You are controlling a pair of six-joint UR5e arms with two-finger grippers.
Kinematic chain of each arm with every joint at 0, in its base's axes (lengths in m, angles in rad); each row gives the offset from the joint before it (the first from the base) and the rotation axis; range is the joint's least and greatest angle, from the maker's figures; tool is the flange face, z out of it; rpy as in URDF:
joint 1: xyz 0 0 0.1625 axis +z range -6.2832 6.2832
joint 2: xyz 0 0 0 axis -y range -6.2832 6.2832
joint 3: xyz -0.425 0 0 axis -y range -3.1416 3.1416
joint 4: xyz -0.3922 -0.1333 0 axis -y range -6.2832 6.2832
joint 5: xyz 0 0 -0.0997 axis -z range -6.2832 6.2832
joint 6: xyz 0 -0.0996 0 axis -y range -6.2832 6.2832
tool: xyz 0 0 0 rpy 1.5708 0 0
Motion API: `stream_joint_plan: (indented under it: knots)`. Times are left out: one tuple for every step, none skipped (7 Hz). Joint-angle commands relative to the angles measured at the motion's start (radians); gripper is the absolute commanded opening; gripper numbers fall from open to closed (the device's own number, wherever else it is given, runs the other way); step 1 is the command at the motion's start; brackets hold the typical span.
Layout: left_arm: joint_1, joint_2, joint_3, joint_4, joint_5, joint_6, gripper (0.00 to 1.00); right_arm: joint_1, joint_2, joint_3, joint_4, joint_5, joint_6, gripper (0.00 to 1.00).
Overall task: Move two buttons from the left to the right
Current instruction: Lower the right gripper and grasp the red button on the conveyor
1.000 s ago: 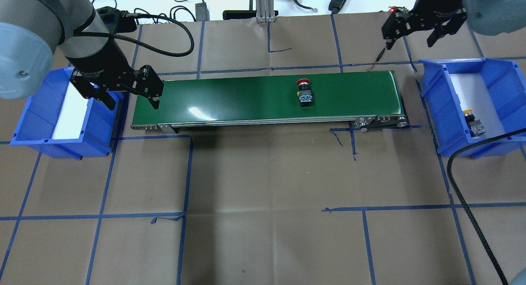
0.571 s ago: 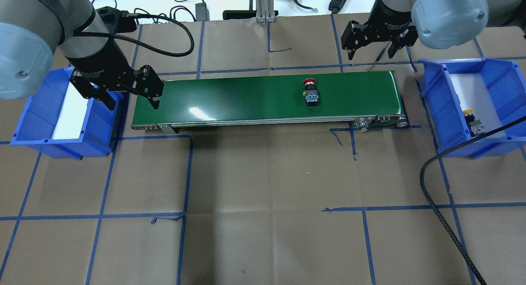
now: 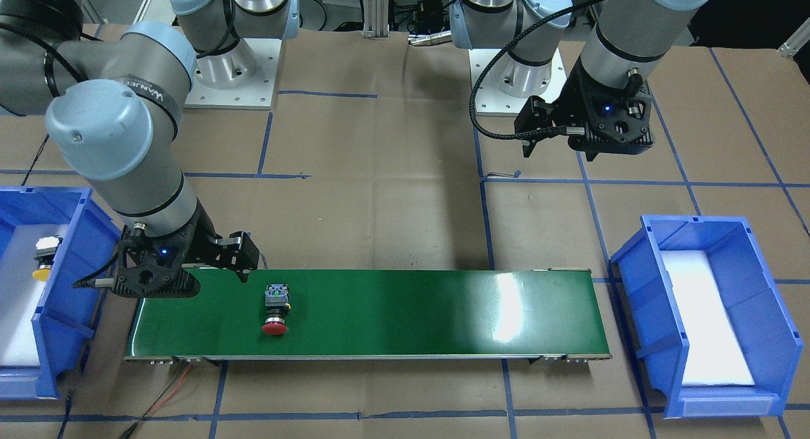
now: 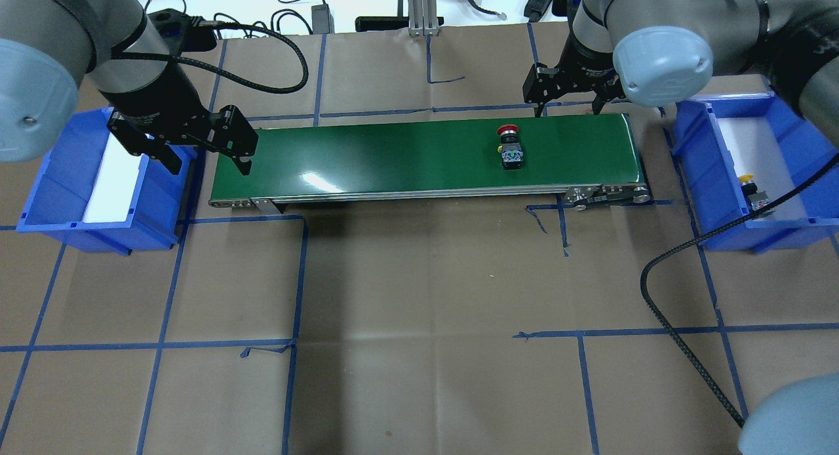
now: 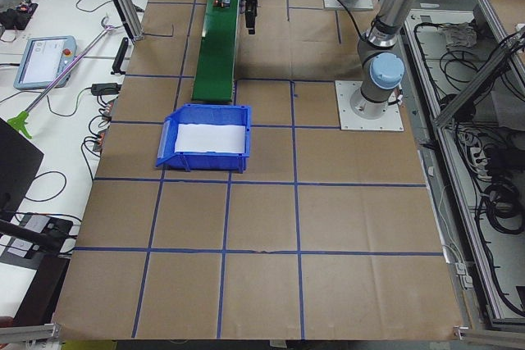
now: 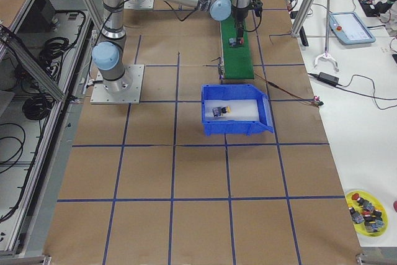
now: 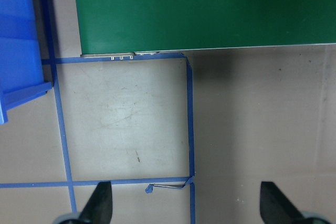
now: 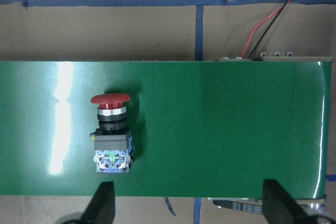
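One red button [image 4: 510,147] lies on its side near the right end of the green belt [image 4: 393,153]; the yellow button [image 4: 754,193] lies in the right bin [image 4: 695,160]. The right gripper [image 4: 567,109], jaws wide and empty, hangs above the belt near the red button. The left gripper [image 4: 208,165], equally wide and empty, hangs near the belt's left end.

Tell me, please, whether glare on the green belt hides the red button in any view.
Overhead exterior: a small glare patch sits on the belt toward its left end, far from the red button. Exterior front-facing: a broader sheen lies toward the belt end away from the button. Right wrist-mounted: a vertical streak runs just beside the button without covering it; the button looks sharp.
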Motion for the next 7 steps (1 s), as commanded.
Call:
stream_joint_plan:
  knots:
    - [0.002, 0.003, 0.0, 0.001, 0.0, 0.006, 1.0, -0.001, 0.074, 0.002, -0.053, -0.001, 0.0, 0.99]
    - [0.002, 0.003, 0.0, 0.002, 0.0, 0.006, 1.0, 0.001, 0.096, 0.003, -0.062, -0.001, 0.002, 0.99]
    - [0.002, 0.003, 0.0, 0.002, 0.0, 0.006, 1.0, 0.001, 0.099, 0.002, -0.062, 0.001, 0.002, 0.99]
    - [0.002, 0.003, 0.0, 0.002, 0.0, 0.004, 1.0, 0.001, 0.1, 0.005, -0.062, -0.001, 0.002, 0.99]
    - [0.002, 0.003, 0.0, 0.002, 0.0, 0.001, 1.0, 0.001, 0.114, 0.014, -0.062, -0.001, 0.002, 0.99]
    - [0.002, 0.003, 0.001, 0.002, 0.0, -0.012, 1.0, -0.001, 0.126, 0.026, -0.062, -0.002, 0.0, 0.99]
    - [0.002, 0.004, 0.001, 0.002, 0.0, -0.016, 1.0, -0.001, 0.134, 0.028, -0.062, -0.002, -0.001, 0.99]
